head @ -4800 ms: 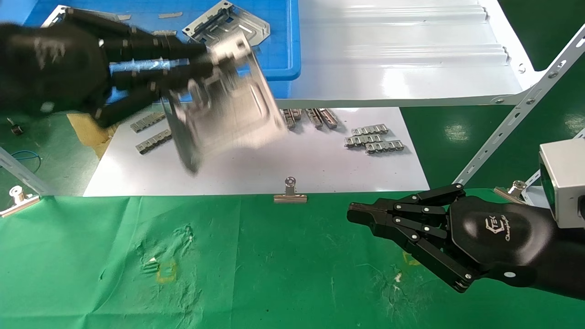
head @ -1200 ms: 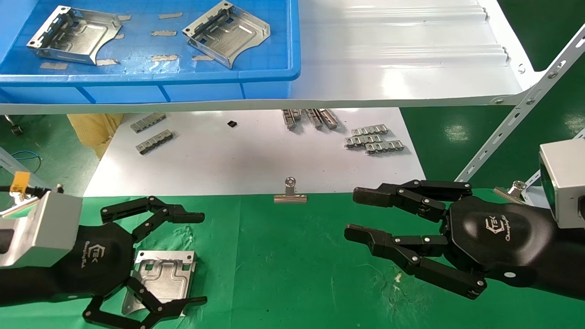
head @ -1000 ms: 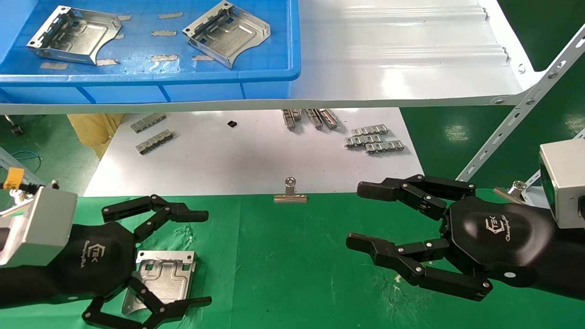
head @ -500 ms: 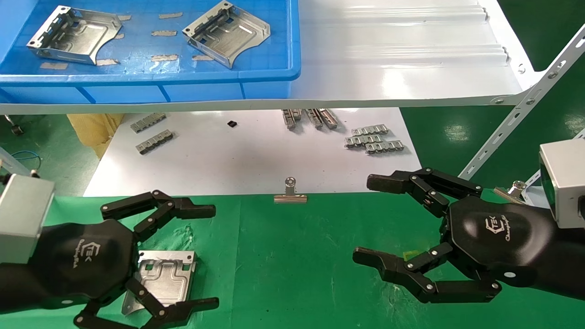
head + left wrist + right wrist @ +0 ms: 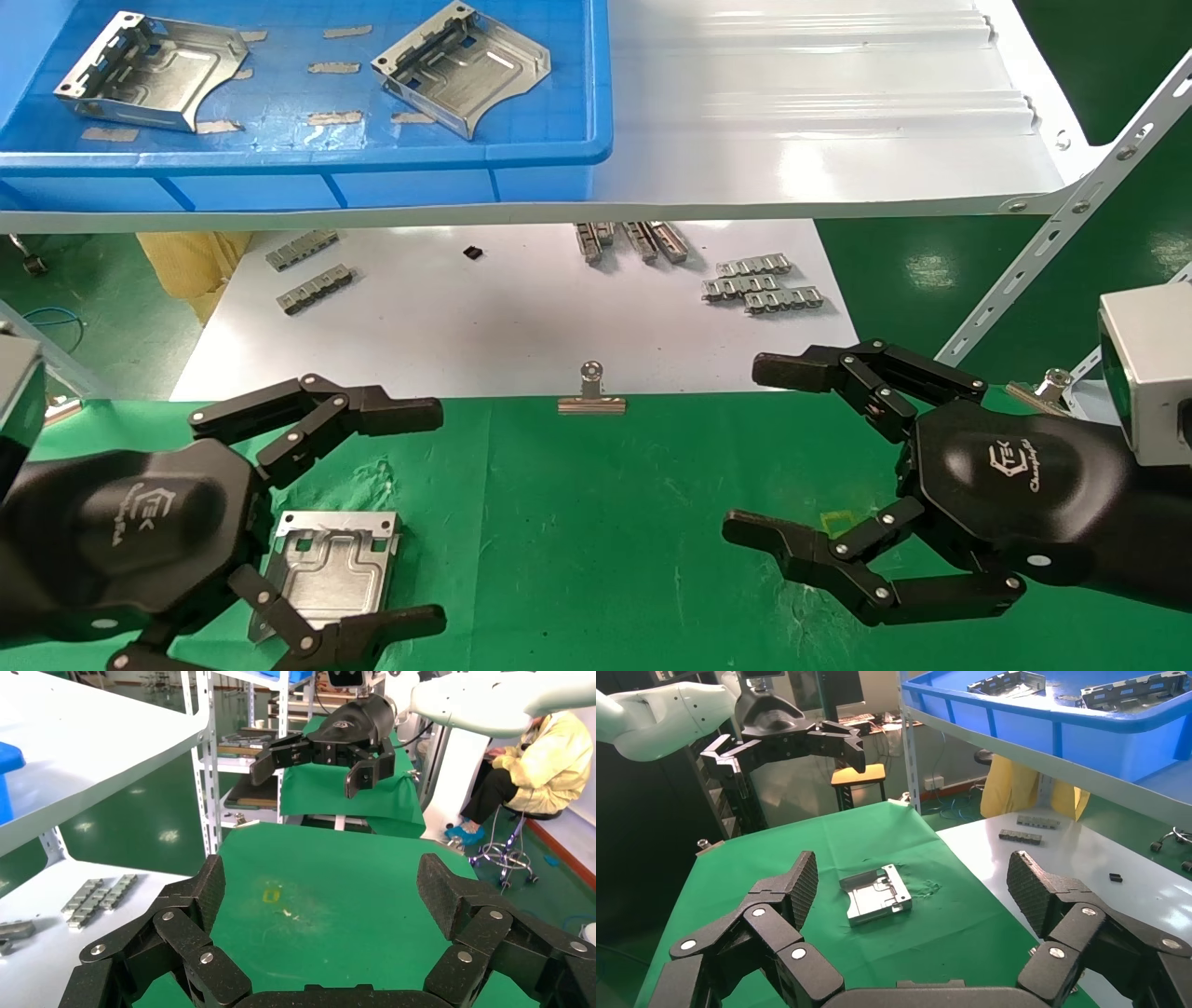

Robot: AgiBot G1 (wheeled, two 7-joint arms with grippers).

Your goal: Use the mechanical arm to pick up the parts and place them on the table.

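One silver part (image 5: 331,570) lies flat on the green-clothed table (image 5: 577,540) at the near left. My left gripper (image 5: 424,517) hovers over it, open, its black fingers spread to either side and nothing held. The left wrist view shows that gripper (image 5: 323,888) open over bare cloth. Two more parts (image 5: 140,70) (image 5: 461,67) rest in the blue bin. Open and empty, my right gripper (image 5: 756,449) is above the cloth at the right. Its wrist view looks between its fingers (image 5: 912,888) to the placed part (image 5: 876,894).
The blue bin (image 5: 540,158) sits on a glossy white shelf board (image 5: 819,121). Beneath it a white sheet (image 5: 521,317) carries small grey ridged strips (image 5: 759,284). A binder clip (image 5: 590,391) holds the cloth's far edge. A slotted shelf strut (image 5: 1052,233) slants at the right.
The left gripper, earlier carrying a part from the bin, has let it go on the cloth and is drawing up and back. The right gripper's fingers have spread wider.
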